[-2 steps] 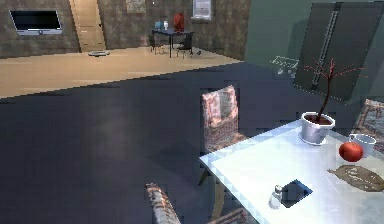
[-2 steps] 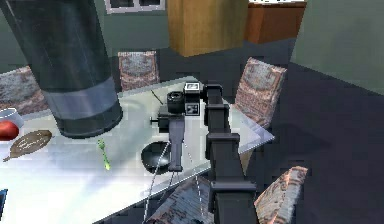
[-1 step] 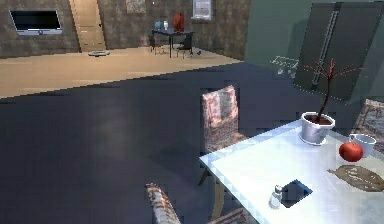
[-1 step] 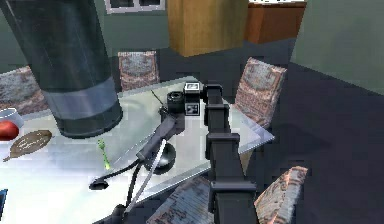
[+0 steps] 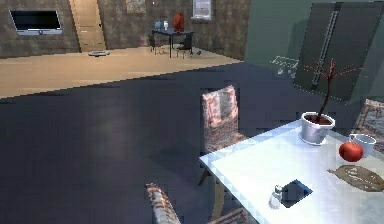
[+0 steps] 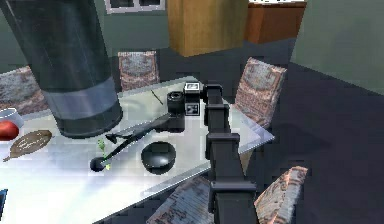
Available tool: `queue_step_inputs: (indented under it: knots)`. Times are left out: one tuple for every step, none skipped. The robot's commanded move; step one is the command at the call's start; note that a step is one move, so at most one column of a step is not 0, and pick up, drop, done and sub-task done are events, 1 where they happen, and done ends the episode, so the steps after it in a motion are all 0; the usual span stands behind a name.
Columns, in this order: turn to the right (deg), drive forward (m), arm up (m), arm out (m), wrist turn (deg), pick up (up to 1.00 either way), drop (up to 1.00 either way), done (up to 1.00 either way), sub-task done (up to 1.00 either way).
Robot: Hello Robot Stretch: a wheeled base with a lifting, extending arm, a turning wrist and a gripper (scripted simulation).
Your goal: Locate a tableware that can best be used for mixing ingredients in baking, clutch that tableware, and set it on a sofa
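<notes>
the dark, round, smooth bowl [image 6: 157, 156] sits on the pale glossy tabletop [image 6: 60, 185] near the dark two-finger gripper [image 6: 140, 130], whose fingers' state and load i cannot tell; it looks rigid, fairly light, slick and likely breakable, so its thin rim seems the place to grip.

Home: dining table [image 5: 262, 160], chairs [image 5: 222, 116], television [image 5: 36, 21]

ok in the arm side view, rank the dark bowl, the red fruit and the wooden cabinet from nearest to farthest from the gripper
1. dark bowl: on the table, close beside the gripper.
2. red fruit: on the same table, at the view's left edge.
3. wooden cabinet: off the table, across the room at the top of the view.
</notes>
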Motion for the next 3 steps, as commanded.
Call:
queue_step_inputs:
  knots:
    - [0.0, 0.00, 0.00, 0.00, 45.0, 0.00, 0.00, 0.00, 0.00]
    - [0.0, 0.00, 0.00, 0.00, 12.0, 0.00, 0.00, 0.00, 0.00]
    - [0.0, 0.00, -0.30, 0.00, 0.0, 0.00, 0.00, 0.00, 0.00]
